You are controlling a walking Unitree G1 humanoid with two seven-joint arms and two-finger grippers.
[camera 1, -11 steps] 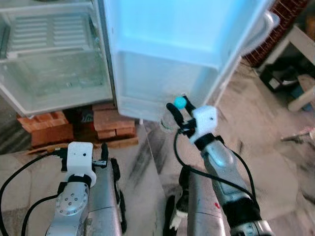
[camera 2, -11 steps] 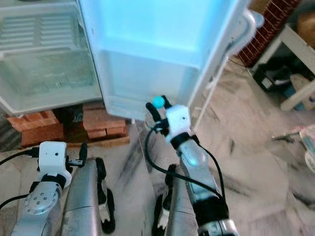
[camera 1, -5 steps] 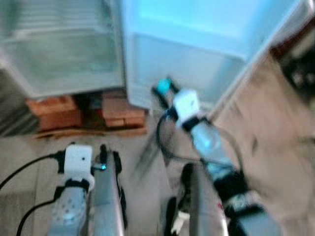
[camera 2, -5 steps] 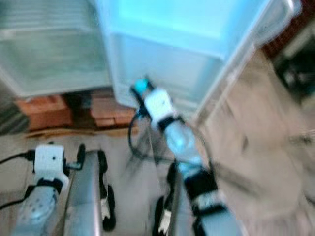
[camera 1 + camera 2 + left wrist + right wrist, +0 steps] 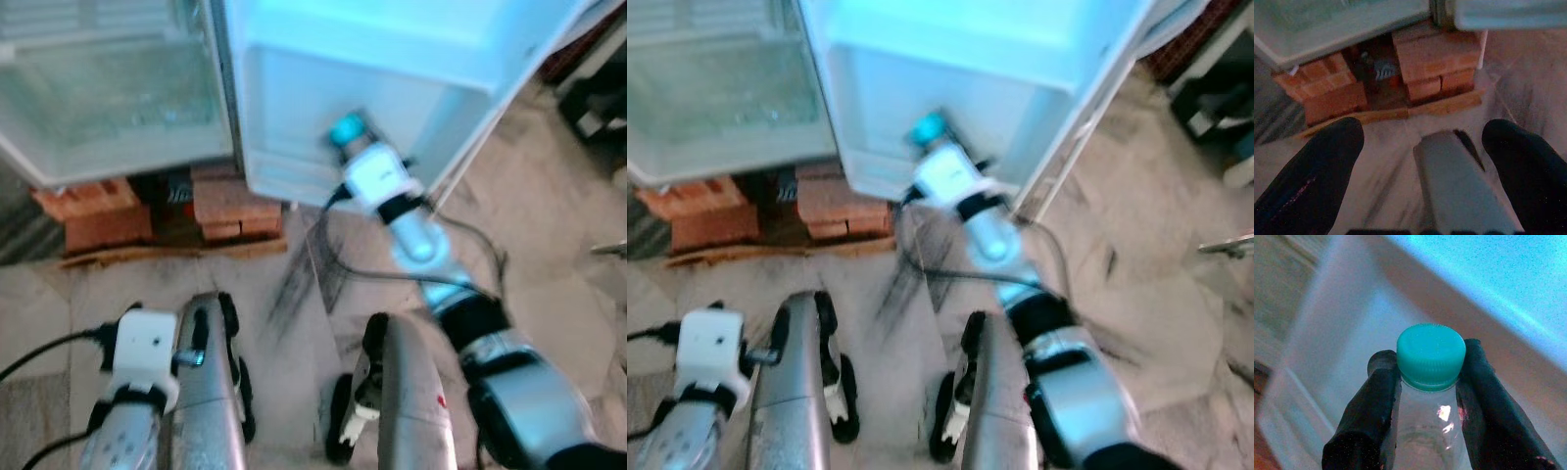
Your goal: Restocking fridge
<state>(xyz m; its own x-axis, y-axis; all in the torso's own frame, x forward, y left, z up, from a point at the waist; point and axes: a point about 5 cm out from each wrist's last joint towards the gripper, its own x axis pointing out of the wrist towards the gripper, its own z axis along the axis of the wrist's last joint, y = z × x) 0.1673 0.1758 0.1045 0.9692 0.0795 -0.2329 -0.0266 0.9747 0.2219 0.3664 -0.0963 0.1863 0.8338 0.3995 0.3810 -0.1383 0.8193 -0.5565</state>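
Right gripper point(image 5: 1425, 382) clamps a clear bottle point(image 5: 1425, 431) just under its teal cap point(image 5: 1431, 356), in front of the open fridge door.

The two black fingers point(image 5: 1371, 416) press the bottle's neck from either side, the cap standing just past the fingertips and the clear body running back between them toward the wrist. The right arm reaches forward and slightly left, so that bottle and gripper sit against the low shelf point(image 5: 294, 127) of the white fridge door point(image 5: 411, 59). To the left is the fridge interior with its clear drawer point(image 5: 108, 98), and below it the fridge rests on red bricks point(image 5: 225, 206) over a marbled floor point(image 5: 549, 245). The left gripper point(image 5: 1422, 147) hangs low by the robot's leg, its fingers spread apart with nothing between them.
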